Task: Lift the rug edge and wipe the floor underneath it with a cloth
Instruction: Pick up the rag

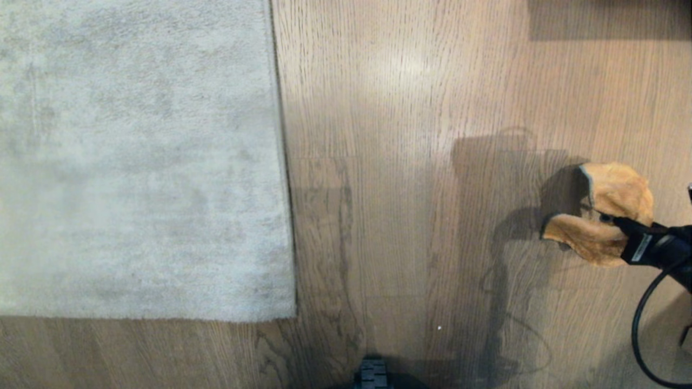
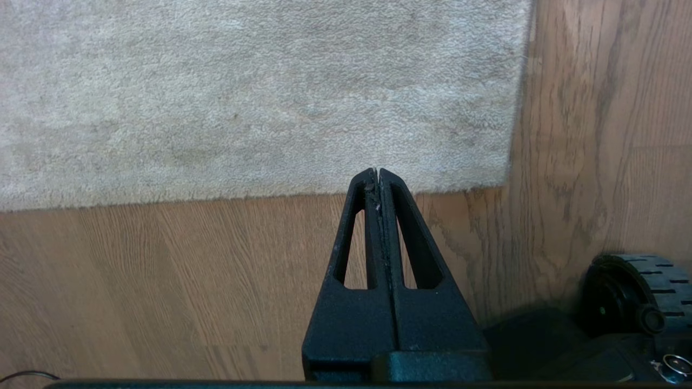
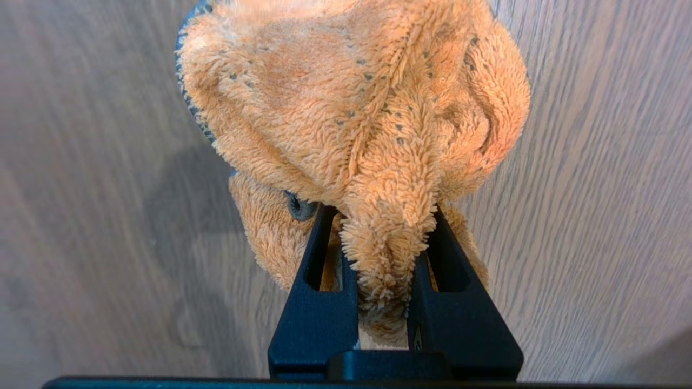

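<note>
Mostly cut off, the right gripper [image 1: 610, 219] squeezes the cloth [image 1: 605, 213], hiding its fingertips; the left gripper [image 2: 377, 172] is shut on nothing near the rug edge [image 2: 259, 194].

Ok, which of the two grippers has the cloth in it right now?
The right gripper: its fingers clamp a bunched fold of the orange cloth above the floor. The left gripper is shut on nothing.

Orange cloth [image 3: 357, 119] bunched in right end effector [image 3: 385, 237] above floor [image 3: 594, 216]
</note>
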`<state>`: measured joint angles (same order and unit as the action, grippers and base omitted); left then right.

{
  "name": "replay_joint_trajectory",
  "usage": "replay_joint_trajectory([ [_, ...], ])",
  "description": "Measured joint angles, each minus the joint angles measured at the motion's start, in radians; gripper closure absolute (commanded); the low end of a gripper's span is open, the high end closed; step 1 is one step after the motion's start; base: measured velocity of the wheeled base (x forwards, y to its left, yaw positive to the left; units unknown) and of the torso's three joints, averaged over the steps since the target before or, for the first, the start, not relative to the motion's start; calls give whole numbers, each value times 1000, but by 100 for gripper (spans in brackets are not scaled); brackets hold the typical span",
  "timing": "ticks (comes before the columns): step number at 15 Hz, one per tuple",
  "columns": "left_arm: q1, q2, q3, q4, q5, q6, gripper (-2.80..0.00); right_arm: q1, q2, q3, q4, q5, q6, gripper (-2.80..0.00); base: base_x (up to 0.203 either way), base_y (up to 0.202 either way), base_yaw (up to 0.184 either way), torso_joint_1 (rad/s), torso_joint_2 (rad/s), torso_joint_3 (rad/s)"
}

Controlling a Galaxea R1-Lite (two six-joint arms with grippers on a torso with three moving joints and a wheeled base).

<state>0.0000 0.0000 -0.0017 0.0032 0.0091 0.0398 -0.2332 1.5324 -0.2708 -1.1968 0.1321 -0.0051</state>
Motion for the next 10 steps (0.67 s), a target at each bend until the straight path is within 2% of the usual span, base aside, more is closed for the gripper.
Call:
replay_joint_trajectory([
  [4,0,0,0,0,0,-1,0,1,-101,52,30,17,-1,0,0,0,0,0,0,0],
  [10,0,0,0,0,-1,0,0,11,-288,102,184,20,0,0,0,0,0,0,0,0],
])
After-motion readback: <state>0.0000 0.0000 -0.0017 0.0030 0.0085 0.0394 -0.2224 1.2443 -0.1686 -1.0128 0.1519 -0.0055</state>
